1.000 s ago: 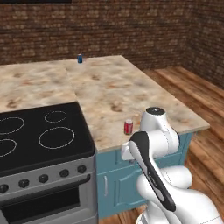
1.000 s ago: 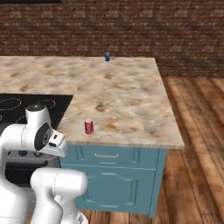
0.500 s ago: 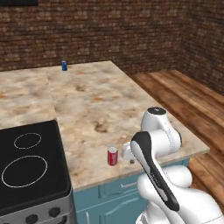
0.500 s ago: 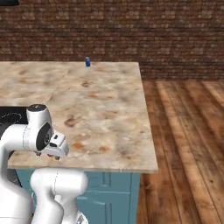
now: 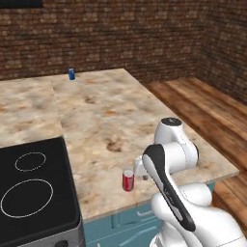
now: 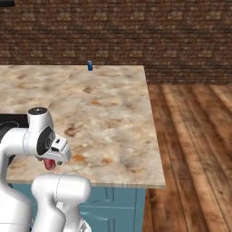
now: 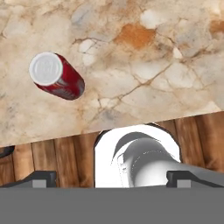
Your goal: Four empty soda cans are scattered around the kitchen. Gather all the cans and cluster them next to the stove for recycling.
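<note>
A red soda can point(image 5: 128, 180) stands upright near the counter's front edge, a short way right of the black stove point(image 5: 29, 193). In the hand view, the red can point(image 7: 57, 76) is seen from above at the upper left, with its silver top showing. My gripper point(image 7: 111, 178) hangs above the counter's front edge, open, with nothing between its fingertips point(image 7: 43, 178). The can lies ahead and to the left of it, apart from the fingers. A blue soda can point(image 5: 71, 74) stands at the counter's far edge, and the right base view shows this blue can point(image 6: 90, 66) too.
The marble counter point(image 5: 106, 116) ends at a corner on the right, with wooden floor point(image 6: 195, 136) beyond it. Teal cabinet fronts point(image 6: 118, 208) run below the counter edge. A brick wall point(image 5: 120, 34) closes the back.
The base has driven to the right, so the stove and counter slid left in both base views. The red can keeps its place on the counter. The gripper stays open.
</note>
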Motion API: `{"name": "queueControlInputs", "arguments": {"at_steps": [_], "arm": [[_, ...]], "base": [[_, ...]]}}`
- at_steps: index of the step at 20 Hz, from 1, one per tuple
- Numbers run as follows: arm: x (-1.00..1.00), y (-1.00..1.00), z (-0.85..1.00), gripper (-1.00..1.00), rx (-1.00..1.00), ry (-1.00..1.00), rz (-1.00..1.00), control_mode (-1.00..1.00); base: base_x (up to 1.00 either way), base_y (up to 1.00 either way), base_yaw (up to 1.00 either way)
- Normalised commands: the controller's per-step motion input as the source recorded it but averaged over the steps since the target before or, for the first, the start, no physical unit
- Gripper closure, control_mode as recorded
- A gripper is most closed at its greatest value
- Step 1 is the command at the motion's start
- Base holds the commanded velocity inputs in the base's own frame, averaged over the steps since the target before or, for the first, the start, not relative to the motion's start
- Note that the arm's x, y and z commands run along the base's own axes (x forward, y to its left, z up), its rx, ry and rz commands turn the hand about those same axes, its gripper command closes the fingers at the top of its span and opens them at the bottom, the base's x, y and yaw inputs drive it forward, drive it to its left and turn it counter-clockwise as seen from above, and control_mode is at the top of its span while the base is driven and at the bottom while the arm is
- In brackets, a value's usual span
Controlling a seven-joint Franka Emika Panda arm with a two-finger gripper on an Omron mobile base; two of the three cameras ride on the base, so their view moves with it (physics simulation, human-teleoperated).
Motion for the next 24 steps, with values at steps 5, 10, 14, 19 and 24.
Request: {"name": "queueControlInputs", "arguments": {"at_steps": [5,10,14,19,24], "arm": [[0.01,0.52,0.00,-1.00,-0.01,0.01,0.00,-1.00],[0.49,0.85,-0.04,-1.00,0.00,0.04,-0.01,-1.00],[0.70,0.13,-0.11,-1.00,-0.03,-0.02,-0.06,-1.00],[0.80,0.00,0.00,-1.00,-0.05,-0.02,0.00,-1.00],[0.45,0.00,0.00,-1.00,0.00,0.01,0.00,-1.00]], "base": [[0.00,0.00,0.00],[0.00,0.00,0.00],[0.00,0.00,0.00],[0.00,0.00,0.00],[0.00,0.00,0.00]]}}
